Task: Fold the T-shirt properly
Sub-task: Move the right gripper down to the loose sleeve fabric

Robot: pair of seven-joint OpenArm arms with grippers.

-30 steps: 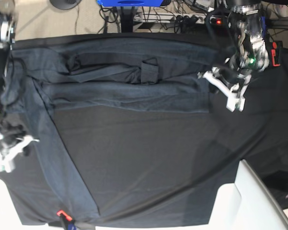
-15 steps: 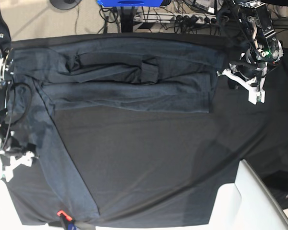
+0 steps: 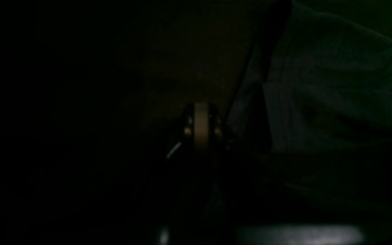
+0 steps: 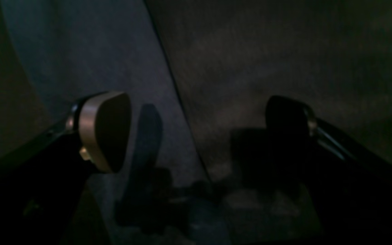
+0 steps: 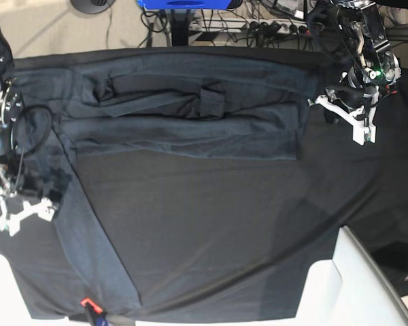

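Your right gripper (image 5: 26, 212), fingers (image 4: 104, 131) spread wide, hangs over the T-shirt (image 5: 190, 112) sleeve on the surface (image 5: 211, 231); its wrist view shows nothing held. Left gripper (image 5: 359, 125), fingers closed, beside the hem.

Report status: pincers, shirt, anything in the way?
Right pincer open, empty, over the shirt's edge. Left pincer shut, empty, beside the folded end. T-shirt folded into a band, one sleeve trailing. Nothing in the way.
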